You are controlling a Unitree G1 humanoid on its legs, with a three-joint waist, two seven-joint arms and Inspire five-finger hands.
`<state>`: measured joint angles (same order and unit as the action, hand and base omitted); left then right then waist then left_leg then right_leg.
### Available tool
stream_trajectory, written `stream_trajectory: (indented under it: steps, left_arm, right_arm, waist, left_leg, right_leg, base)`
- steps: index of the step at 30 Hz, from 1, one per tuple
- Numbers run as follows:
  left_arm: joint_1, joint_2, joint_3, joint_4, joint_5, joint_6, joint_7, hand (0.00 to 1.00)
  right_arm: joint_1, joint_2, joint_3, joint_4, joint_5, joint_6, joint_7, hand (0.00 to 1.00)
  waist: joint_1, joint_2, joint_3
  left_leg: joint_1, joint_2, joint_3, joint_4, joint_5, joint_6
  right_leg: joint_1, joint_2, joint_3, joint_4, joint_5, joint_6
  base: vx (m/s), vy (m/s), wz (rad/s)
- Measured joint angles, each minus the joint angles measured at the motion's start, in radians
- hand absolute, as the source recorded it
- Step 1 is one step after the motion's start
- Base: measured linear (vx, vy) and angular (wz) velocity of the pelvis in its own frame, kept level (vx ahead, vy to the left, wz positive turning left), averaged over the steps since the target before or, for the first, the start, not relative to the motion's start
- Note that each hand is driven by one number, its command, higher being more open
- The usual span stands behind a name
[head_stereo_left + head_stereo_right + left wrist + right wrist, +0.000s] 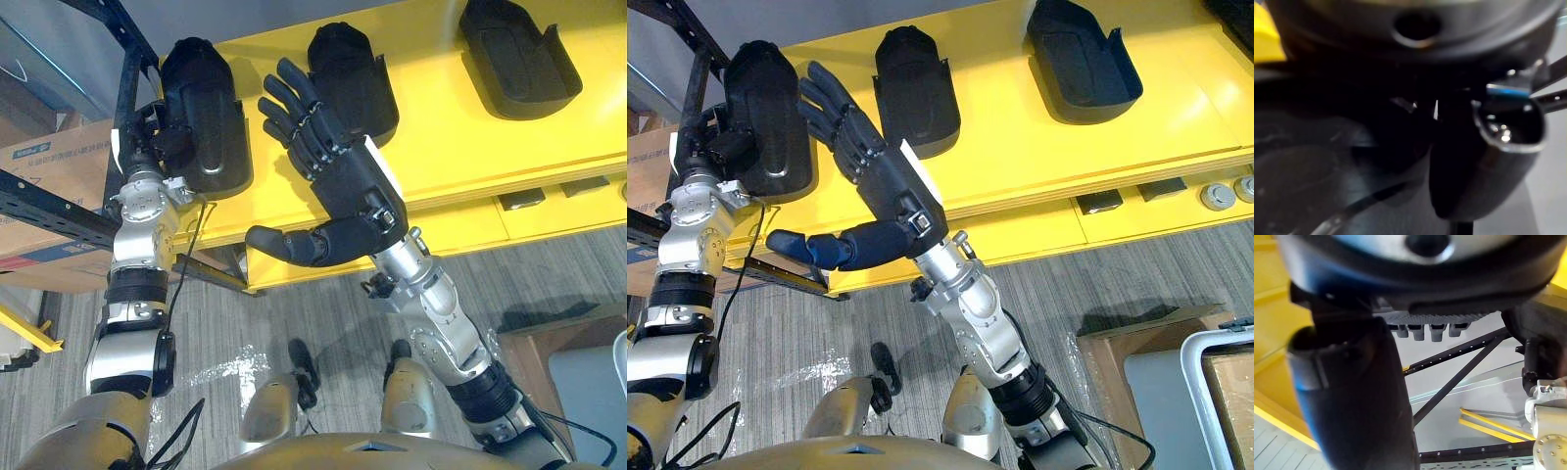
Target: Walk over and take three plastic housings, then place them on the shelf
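Right eye view, grey discs [1216, 196] beside shelf [1019, 147], right hand [887, 181] splayed

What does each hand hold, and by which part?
The right hand is open, empty. The left hand sits at the side of the left housing; whether it grips cannot be told.

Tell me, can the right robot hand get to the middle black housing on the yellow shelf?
Probably yes. The right robot hand is open with straight fingers, just beside the middle housing, over the yellow shelf, and nothing sits between them.
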<state>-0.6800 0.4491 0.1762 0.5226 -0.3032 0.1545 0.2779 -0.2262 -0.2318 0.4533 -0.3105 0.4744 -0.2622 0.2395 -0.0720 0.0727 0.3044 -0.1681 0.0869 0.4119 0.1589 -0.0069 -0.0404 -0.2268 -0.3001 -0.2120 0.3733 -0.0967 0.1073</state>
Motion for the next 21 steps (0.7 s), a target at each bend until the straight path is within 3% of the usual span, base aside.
stream_trajectory:
  steps: [4,9,10,21]
  left_arm:
    - [-0.019,0.001,0.001,0.047,0.000,0.006,-0.029,0.00]
    - [-0.023,0.020,0.001,0.048,0.000,0.005,-0.040,0.00]
    - [-0.023,0.024,0.002,0.049,0.000,0.005,-0.038,1.00]
    - [-0.024,0.032,0.009,0.058,-0.006,-0.007,0.020,1.00]
  right_arm:
    - [0.038,-0.014,0.003,-0.009,-0.074,0.050,-0.036,1.00]
    - [0.144,-0.087,-0.047,-0.009,-0.056,0.072,-0.006,1.00]
    - [0.156,-0.087,-0.067,-0.010,-0.057,0.072,0.004,1.00]
    - [0.181,-0.089,-0.095,-0.125,-0.016,0.077,0.018,1.00]
  waist:
    - [0.011,-0.001,0.000]
    - [0.005,-0.005,0.003]
    - [0.001,-0.005,0.003]
    - [-0.016,-0.010,0.006]
  left_leg:
    - [-0.004,0.005,0.019,0.017,-0.016,-0.001]
    - [-0.018,0.028,0.062,0.070,-0.030,0.007]
    - [-0.018,0.028,0.062,0.070,-0.029,0.007]
    - [-0.014,0.030,0.066,0.036,-0.012,0.013]
  right_leg:
    - [0.000,-0.004,0.000,-0.001,0.000,0.000]
    - [0.003,-0.005,-0.002,-0.002,0.000,0.000]
    - [0.003,-0.005,-0.003,-0.003,0.000,0.000]
    - [0.003,0.009,-0.002,-0.028,0.007,0.011]
  base:
    - [0.02,0.009,-0.05]
    - [0.02,0.009,0.02]
    - [0.00,0.000,0.00]
    - [0.00,-0.001,0.00]
